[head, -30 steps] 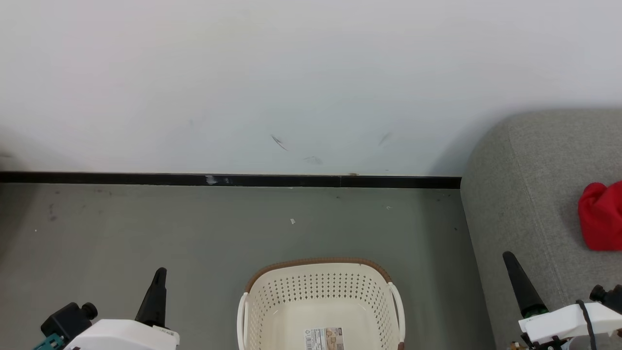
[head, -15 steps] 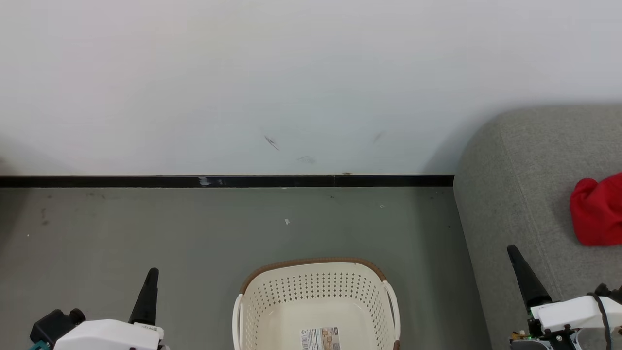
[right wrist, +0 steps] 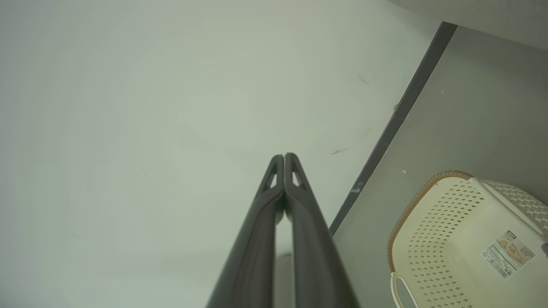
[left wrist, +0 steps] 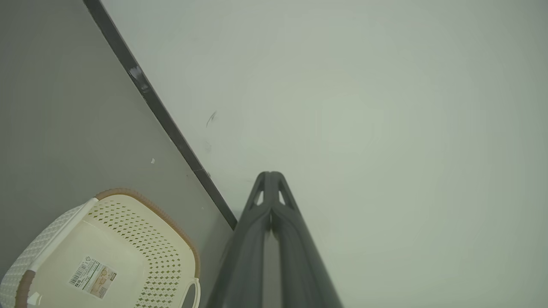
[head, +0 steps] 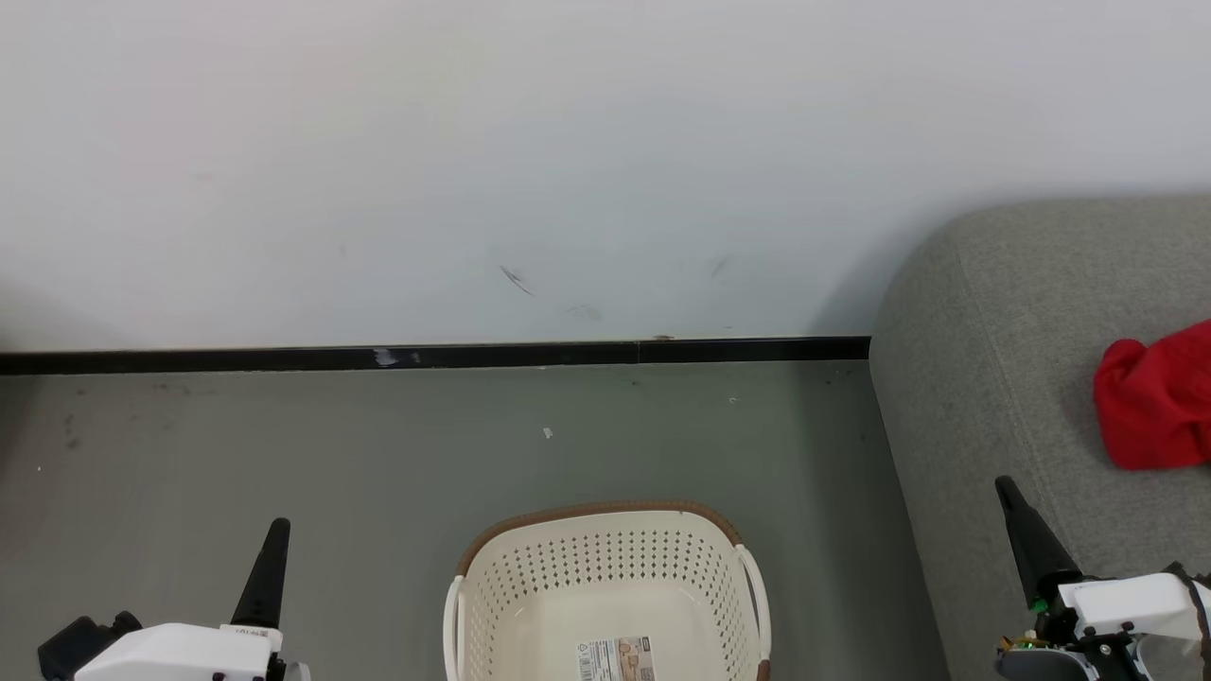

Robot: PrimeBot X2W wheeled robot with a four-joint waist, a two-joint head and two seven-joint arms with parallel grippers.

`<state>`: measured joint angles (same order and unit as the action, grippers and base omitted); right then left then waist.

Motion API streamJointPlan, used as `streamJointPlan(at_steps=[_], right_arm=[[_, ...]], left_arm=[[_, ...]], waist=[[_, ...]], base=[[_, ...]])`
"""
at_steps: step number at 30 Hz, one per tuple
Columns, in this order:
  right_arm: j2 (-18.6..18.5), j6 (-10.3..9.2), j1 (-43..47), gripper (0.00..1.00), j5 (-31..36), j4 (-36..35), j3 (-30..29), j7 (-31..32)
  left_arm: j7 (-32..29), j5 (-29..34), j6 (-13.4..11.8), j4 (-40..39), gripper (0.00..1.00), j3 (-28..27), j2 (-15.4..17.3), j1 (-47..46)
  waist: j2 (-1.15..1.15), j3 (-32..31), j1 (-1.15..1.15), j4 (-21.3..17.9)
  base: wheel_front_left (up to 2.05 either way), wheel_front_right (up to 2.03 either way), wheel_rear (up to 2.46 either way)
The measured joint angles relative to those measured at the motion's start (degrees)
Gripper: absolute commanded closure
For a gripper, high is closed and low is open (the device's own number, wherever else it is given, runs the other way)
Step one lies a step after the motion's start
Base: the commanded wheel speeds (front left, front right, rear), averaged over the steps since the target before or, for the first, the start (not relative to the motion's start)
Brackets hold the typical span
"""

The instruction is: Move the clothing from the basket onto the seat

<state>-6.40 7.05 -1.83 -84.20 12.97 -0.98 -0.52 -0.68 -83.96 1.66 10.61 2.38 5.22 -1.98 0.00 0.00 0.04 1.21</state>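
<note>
The clothing point(head: 1154, 407) lies on the seat point(head: 993, 378), ahead of my right gripper point(head: 1014, 506) and to its right. It is a bunched red lump cut by the picture edge, so I can give it no long axis. The right arm is clearly the nearer one. The left gripper point(head: 274, 539) is well apart, on the far side of the basket point(head: 596, 511).

The basket stands on the floor between the two grippers. The part of its inside that I see holds only a label point(head: 615, 657), with no red cloth. I judge the clothing is still to be fetched.

On both grippers the jaws are pressed together and hold nothing.

Compared with one second ago, the whole head view has slid a little to the left. So the camera has turned, and basket and clothing lie as they did.
</note>
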Motion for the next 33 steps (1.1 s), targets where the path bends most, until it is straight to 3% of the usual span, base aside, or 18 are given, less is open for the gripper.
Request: streamJointPlan(at_steps=[16, 33], right_arm=[[0.44, 0.00, -1.66, 1.00, -11.44, 2.15, -1.52, 2.30], [0.48, 0.00, -2.16, 1.00, -11.73, 2.36, -1.55, 2.31]], left_arm=[[-2.85, -10.20, 2.52, 1.00, 1.00, -3.65, -1.05, -0.14], [-2.86, -10.49, 2.60, 1.42, 1.00, -3.79, -1.12, -0.83]], waist=[[0.00, -0.04, -0.01, -1.22], [0.00, -0.04, -0.01, -1.22]], base=[[0.00, 0.00, 0.00], [0.00, 0.00, 0.00]])
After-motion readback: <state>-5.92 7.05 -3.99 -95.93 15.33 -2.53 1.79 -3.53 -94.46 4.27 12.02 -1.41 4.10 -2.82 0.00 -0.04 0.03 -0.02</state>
